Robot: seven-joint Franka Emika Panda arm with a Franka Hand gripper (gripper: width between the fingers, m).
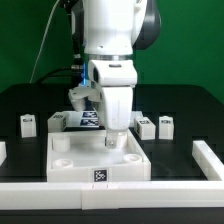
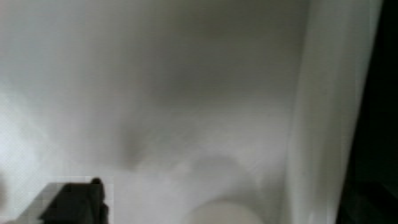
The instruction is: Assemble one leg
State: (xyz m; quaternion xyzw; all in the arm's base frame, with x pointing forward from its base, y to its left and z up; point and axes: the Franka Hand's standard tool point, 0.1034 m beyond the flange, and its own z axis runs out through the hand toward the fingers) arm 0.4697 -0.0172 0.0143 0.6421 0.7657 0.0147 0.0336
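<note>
Black bench [image 1: 20, 100], white arm [image 1: 112, 40] coming straight down mid-scene. Under it sits a big white square tray piece [image 1: 95, 172] with round corner sockets. The marker board [image 1: 85, 120] lies flat behind it.

Loose parts sit on the bench, flanking the tray: leg [image 1: 28, 123] and leg [image 1: 57, 122] on the exterior view's left, leg [image 1: 147, 126] and leg [image 1: 166, 125] on its right.

The tool [image 1: 113, 136] is low over the tray's far side. The wrist view is white blur plus one dark fingertip [image 2: 71, 202]. Can't tell whether the fingers are apart, together or clamped on anything.
</note>
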